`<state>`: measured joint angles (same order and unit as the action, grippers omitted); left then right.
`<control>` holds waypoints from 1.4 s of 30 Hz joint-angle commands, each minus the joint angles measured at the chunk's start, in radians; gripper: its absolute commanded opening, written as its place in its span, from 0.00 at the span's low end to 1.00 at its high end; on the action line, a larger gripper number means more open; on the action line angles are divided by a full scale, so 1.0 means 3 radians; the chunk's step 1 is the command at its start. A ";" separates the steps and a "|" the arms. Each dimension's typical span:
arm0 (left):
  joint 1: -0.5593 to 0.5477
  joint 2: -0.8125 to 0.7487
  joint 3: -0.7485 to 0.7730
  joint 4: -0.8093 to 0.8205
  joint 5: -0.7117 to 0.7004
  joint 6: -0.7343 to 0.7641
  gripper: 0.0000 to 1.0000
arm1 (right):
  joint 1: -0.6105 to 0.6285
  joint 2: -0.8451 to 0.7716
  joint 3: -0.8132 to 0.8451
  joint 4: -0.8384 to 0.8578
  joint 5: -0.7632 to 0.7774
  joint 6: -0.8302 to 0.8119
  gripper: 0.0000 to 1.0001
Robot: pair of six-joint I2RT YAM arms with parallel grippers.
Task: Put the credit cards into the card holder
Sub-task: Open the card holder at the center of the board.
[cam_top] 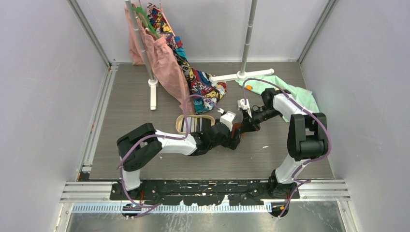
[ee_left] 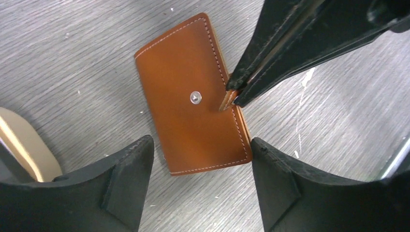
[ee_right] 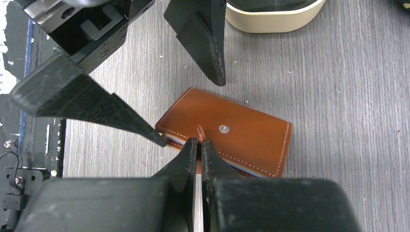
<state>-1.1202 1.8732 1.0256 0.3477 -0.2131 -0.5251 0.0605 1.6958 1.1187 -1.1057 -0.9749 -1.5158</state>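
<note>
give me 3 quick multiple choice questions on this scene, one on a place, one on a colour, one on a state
1. Where is the wallet?
A in the oval tray
B held above the table
C on a shelf

2. What colour is the wallet?
A black
B blue
C tan-brown

3. How is the right pincer?
A shut on the wallet's snap tab
B wide open
C holding a card

Answers:
1 B, the right pincer holds it up and the tray sits apart.
2 C, it is brown leather with pale stitching.
3 A, its fingers pinch the tab beside the metal stud.
</note>
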 commanded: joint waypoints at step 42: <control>0.0174 -0.0271 0.0055 -0.0120 -0.0021 0.0235 0.00 | 0.0000 -0.0089 0.0035 -0.0141 0.0045 -0.0207 0.01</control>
<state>-1.0775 1.8339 1.0245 0.2958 -0.2394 -0.4576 0.0605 1.6958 1.1187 -1.1252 -0.9668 -1.5311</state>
